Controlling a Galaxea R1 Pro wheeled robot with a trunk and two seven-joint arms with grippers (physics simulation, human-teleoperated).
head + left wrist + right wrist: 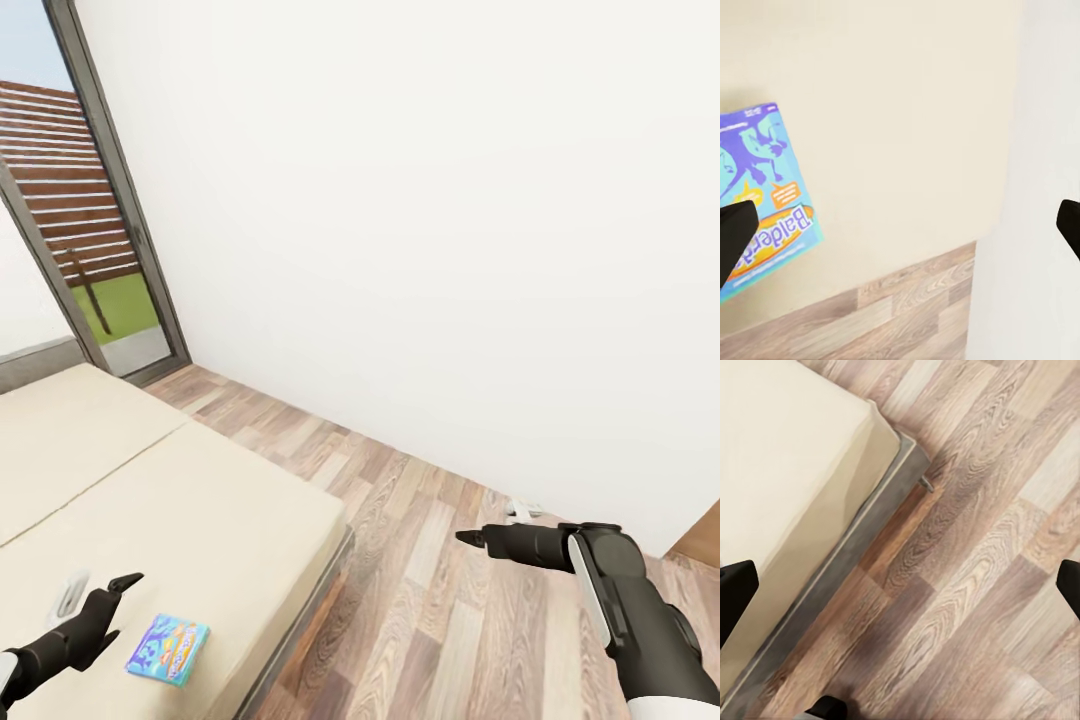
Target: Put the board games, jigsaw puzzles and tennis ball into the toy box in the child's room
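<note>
1. The bed (150, 480) has a plain cream cover and sits low on the left side of the head view.
2. A light blue game (167, 648) lies flat on the bed, near the bed's edge. It has purple cartoon shapes and orange patches on it.
3. The left hand (100, 600) hangs over the bed, just beside the game and not touching it. Its fingers are spread wide and hold nothing.
4. In the left wrist view the game (761, 195) lies on the cream cover, and one dark fingertip (733, 236) shows in front of its corner. The other fingertip (1070, 225) is far off at the other side, so the hand is wide open.
5. The right hand (475, 540) sticks out over the wood floor (440, 620), well apart from the bed. It points left and down toward the floor by the bed's side.
6. In the right wrist view the two dark fingertips (735, 592) sit at both sides, far apart, with nothing between them. Below them is the floor (975, 607) and the bed's dark frame (847, 555) with a thin leg.
7. A tall glass door (90, 230) stands at the far end of the bed. Through it you can see a brown slat fence and green grass.
</note>
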